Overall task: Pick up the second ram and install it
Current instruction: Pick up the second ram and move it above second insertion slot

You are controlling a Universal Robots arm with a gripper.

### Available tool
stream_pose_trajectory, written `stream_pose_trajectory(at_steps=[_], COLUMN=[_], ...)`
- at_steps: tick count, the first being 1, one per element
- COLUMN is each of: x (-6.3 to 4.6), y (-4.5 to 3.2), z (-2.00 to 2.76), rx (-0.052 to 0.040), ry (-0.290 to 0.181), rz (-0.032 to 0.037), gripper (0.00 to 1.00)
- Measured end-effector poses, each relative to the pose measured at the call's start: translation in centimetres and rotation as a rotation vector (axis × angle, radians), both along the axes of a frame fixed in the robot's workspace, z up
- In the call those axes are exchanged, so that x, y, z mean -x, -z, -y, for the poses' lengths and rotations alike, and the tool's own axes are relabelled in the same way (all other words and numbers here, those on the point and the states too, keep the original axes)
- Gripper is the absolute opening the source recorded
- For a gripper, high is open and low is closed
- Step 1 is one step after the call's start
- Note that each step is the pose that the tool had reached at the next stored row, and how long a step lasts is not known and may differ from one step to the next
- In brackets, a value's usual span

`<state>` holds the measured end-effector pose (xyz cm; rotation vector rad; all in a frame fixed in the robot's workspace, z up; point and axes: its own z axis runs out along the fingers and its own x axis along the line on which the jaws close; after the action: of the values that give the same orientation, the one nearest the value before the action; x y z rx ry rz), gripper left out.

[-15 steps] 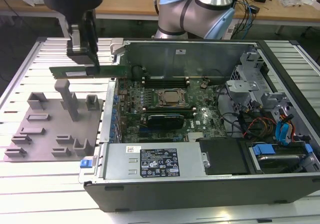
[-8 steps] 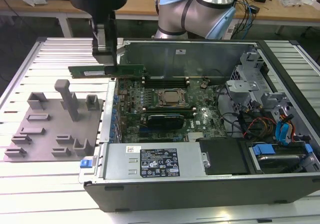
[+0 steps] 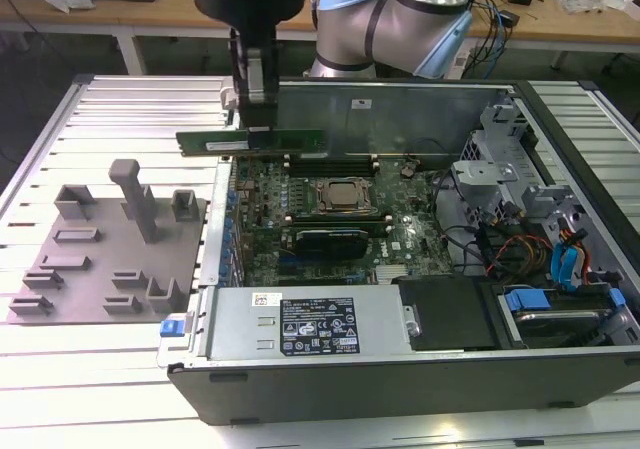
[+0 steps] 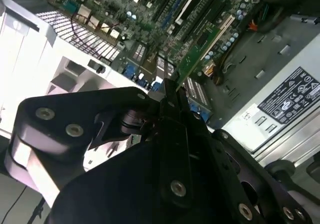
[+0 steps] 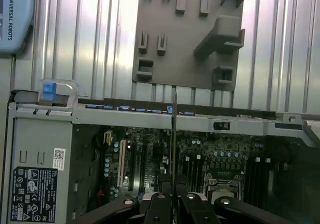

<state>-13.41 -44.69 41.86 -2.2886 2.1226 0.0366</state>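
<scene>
The second ram [image 3: 250,142] is a long green stick. It hangs level above the back left corner of the open computer case [image 3: 400,369], and my gripper [image 3: 256,121] is shut on its top edge from above. In the second wrist view the ram [image 4: 200,49] juts out past my gripper [image 4: 170,87] over the motherboard. In the first wrist view the ram [image 5: 173,134] shows edge-on as a thin line running from my gripper [image 5: 173,193] across the case wall. The motherboard [image 3: 400,239] with its CPU socket [image 3: 345,194] lies below, toward the exterior view's right.
A grey fixture plate [image 3: 70,269] with upright holders lies on the slatted table at the exterior view's left. A grey power supply [image 3: 300,324] runs along the case front. Drive bays and cables [image 3: 540,254] crowd the case's right side. A black card [image 3: 325,241] sits in front of the socket.
</scene>
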Motion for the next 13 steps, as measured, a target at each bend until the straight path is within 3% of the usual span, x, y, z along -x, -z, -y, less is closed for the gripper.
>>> stream_pose_trajectory(at_steps=[5,13], x=[-2.2,-6.9], y=[0.02,0.07], z=[-0.05,-0.21], rx=[0.0,0.0], ry=[0.0,0.0], rz=[-0.0001,-0.0003], gripper=[0.11,0.11])
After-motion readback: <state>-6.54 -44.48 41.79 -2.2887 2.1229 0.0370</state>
